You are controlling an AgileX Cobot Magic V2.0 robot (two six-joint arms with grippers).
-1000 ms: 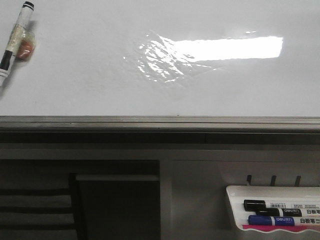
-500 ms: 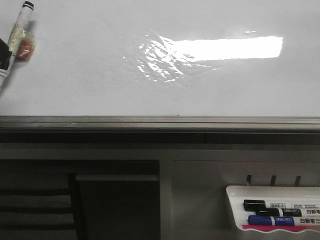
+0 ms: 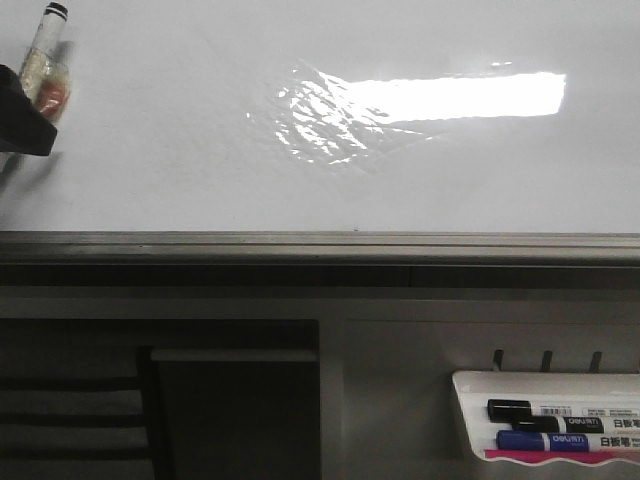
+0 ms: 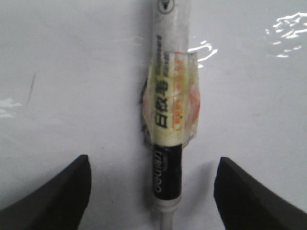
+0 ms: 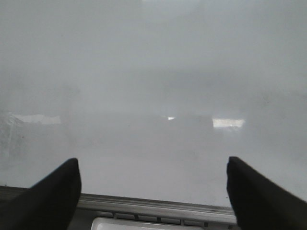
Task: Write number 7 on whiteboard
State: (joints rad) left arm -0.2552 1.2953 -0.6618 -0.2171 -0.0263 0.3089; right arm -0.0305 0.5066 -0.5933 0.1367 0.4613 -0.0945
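A marker (image 4: 168,120) lies flat on the whiteboard (image 3: 300,190) near its far left corner, and the left gripper (image 4: 152,191) hangs over it with its jaws spread wide, one on each side and neither touching. The marker looks light and stiff, a smooth plastic barrel that could roll or slip on the glossy board; a lumpy wrap of yellowish tape around the middle probably gives the surest hold. Its long axis runs roughly front to back, leaning slightly right toward the far edge, where a dark-banded end (image 3: 54,11) points; whether that is cap or tip, I cannot tell. No 7 is visible, only one faint stroke (image 4: 31,88) beside the marker. The right gripper (image 5: 152,187) waits open over the near rail (image 3: 320,243), holding nothing.
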